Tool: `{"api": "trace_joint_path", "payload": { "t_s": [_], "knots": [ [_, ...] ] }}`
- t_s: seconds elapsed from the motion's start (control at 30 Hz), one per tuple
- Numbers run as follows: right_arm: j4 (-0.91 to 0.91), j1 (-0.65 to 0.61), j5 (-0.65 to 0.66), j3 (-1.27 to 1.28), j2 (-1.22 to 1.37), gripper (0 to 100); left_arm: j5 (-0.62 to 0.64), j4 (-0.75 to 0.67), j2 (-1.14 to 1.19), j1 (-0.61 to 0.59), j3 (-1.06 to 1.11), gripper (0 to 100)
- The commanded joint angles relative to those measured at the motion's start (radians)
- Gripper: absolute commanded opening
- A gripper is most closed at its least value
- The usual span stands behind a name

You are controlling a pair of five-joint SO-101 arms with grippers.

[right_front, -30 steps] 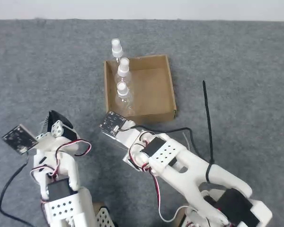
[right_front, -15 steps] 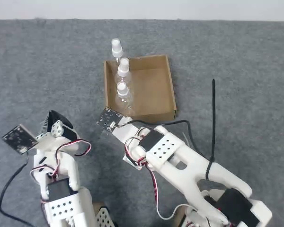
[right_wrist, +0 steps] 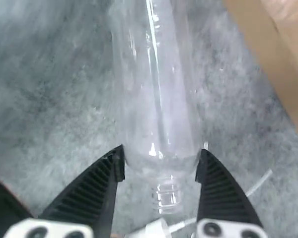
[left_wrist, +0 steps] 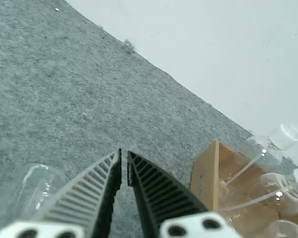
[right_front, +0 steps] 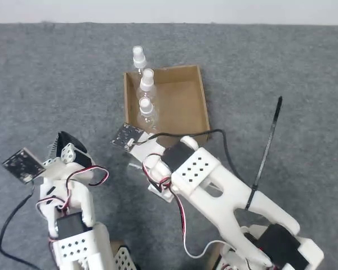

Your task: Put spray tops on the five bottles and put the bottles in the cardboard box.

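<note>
A clear bottle without a top is held up off the grey carpet, its open neck toward my right wrist camera. My right gripper is shut on its shoulders, one finger on each side. A loose spray top lies just off the neck. In the high view my right arm reaches to the box's near left corner. Three topped bottles stand in the cardboard box. My left gripper is shut and empty, with another clear bottle lying on the carpet beside it.
Grey carpet stretches to the left and right of the box. A black strap sticks up from the right arm. The box's right half holds nothing. A white wall runs along the far edge.
My right arm has swung to the left along the box's near side, and its black strap has tilted to the right. The left arm and the topped bottles have kept still.
</note>
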Motion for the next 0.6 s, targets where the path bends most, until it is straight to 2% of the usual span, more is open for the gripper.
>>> {"api": "trace_joint_path", "payload": {
  "t_s": [0.0,0.3,0.57],
  "knots": [
    [0.071,0.018,0.014,-0.086,-0.008,14.6,-0.009,-0.018,-0.011,-0.005,-0.013,1],
    [0.275,0.039,0.009,-0.19,-0.008,14.5,-0.009,-0.018,-0.011,-0.005,-0.013,1],
    [0.42,0.151,0.006,-0.278,-0.01,14.5,-0.009,-0.018,-0.011,-0.005,-0.013,1]
  ]
}}
